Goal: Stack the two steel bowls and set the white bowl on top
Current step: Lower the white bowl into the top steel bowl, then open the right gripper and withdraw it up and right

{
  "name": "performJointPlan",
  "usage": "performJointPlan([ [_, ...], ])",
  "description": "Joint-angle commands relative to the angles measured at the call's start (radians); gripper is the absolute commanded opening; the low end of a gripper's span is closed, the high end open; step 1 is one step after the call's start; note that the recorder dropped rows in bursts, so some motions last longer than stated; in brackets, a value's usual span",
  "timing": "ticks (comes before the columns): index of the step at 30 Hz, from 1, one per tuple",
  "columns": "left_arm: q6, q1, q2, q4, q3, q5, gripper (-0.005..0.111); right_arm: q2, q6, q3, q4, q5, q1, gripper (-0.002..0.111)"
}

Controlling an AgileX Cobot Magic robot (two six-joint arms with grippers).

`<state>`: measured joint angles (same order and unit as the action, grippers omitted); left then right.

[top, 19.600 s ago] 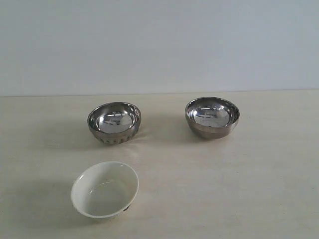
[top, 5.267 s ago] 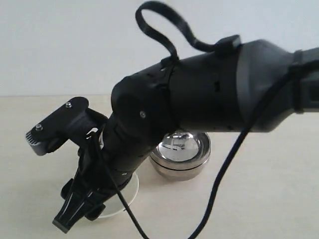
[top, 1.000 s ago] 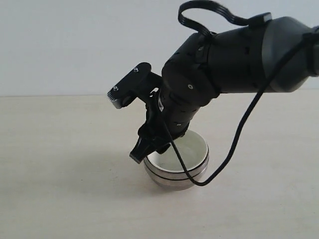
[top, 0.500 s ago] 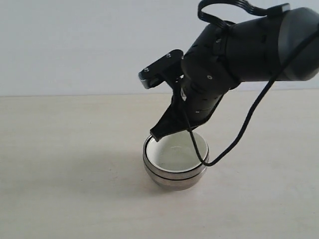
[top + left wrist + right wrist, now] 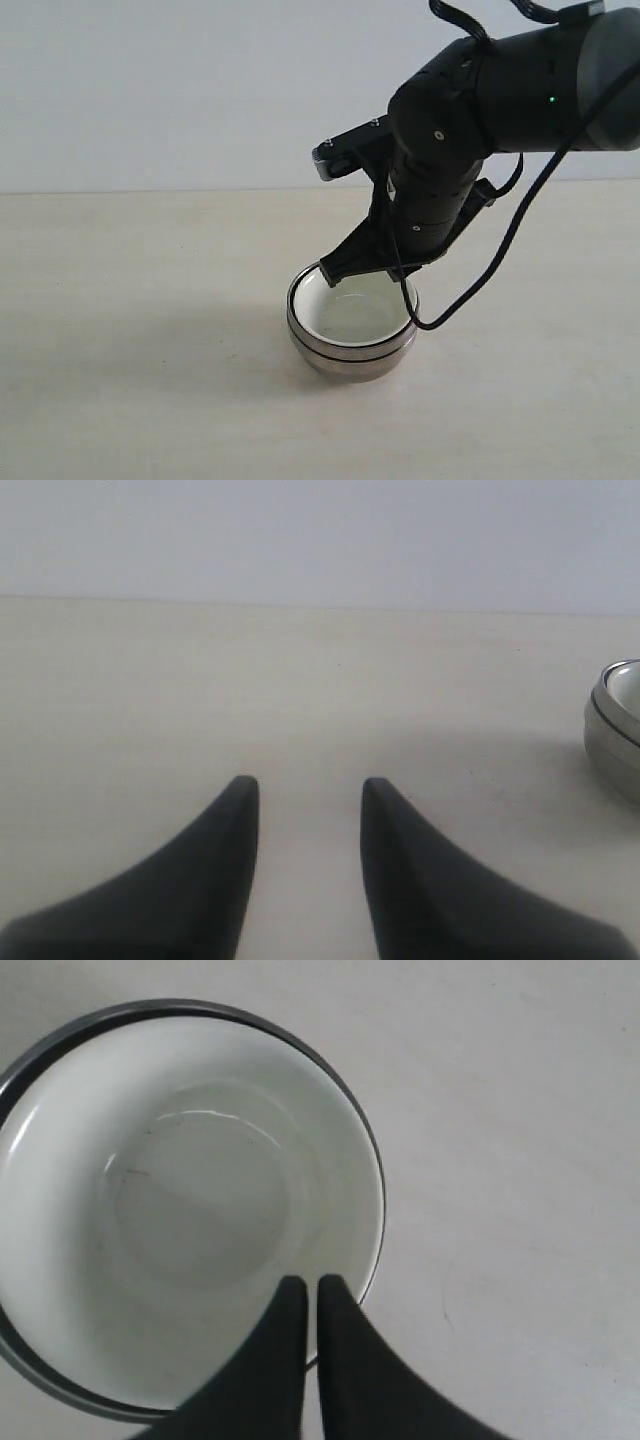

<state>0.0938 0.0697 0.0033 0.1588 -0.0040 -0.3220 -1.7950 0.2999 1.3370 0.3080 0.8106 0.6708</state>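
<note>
A small round glossy white bowl (image 5: pixel 350 312) of ceramic sits nested, mouth up, inside two round mirror-shiny steel bowls (image 5: pixel 345 361) that are themselves stacked one in the other. Only banded metal rims and the rounded metal underside show around the white bowl. The whole stack rests on a pale beige counter (image 5: pixel 130 340). Seen from directly above in the right wrist view, the white bowl (image 5: pixel 190 1190) is empty, and a thin dark grey ring of steel (image 5: pixel 170 1004) circles its rim. Just above the white bowl's rim hangs the right tool (image 5: pixel 330 270), black and pointed. Its two fingers are pressed almost together, with only a narrow slit between them, and they pinch nothing. In its own wrist view the right tool (image 5: pixel 305 1282) has its tips over the inner wall of the white bowl, close to the rim; whether they touch it cannot be told. The thick black right arm (image 5: pixel 500 90) rises up and away from the bowl. Well apart from the stack, the left tool (image 5: pixel 305 785) shows only in its own wrist view, low over the counter (image 5: pixel 300 680). Its two dark fingers are spread, with bare counter between them. In that view the steel bowls (image 5: pixel 612 735) sit at the picture's edge. A plain pale grey wall (image 5: pixel 150 90) stands beyond the counter.
</note>
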Motion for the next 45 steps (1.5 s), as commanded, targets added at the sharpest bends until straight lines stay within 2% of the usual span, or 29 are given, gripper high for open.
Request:
performJointPlan([
  [1,0.003,-0.003,-0.003,0.001,0.004,0.007,0.032,0.0,0.005,-0.007,0.001,0.017,-0.006,0.0],
  [7,0.003,-0.003,-0.003,0.001,0.004,0.007,0.032,-0.031,0.007,-0.083,0.02,-0.047,-0.023,0.0],
  [25,0.003,-0.003,-0.003,0.001,0.004,0.007,0.032,0.022,0.009,-0.068,0.016,-0.15,-0.023,0.0],
  [31,0.003,-0.003,-0.003,0.001,0.004,0.007,0.032,0.159,0.005,-0.068,0.016,-0.171,-0.023,0.0],
  [45,0.003,-0.003,-0.003,0.001,0.004,0.007,0.032,0.627,-0.03,-0.069,0.013,-0.05,-0.021,0.0],
])
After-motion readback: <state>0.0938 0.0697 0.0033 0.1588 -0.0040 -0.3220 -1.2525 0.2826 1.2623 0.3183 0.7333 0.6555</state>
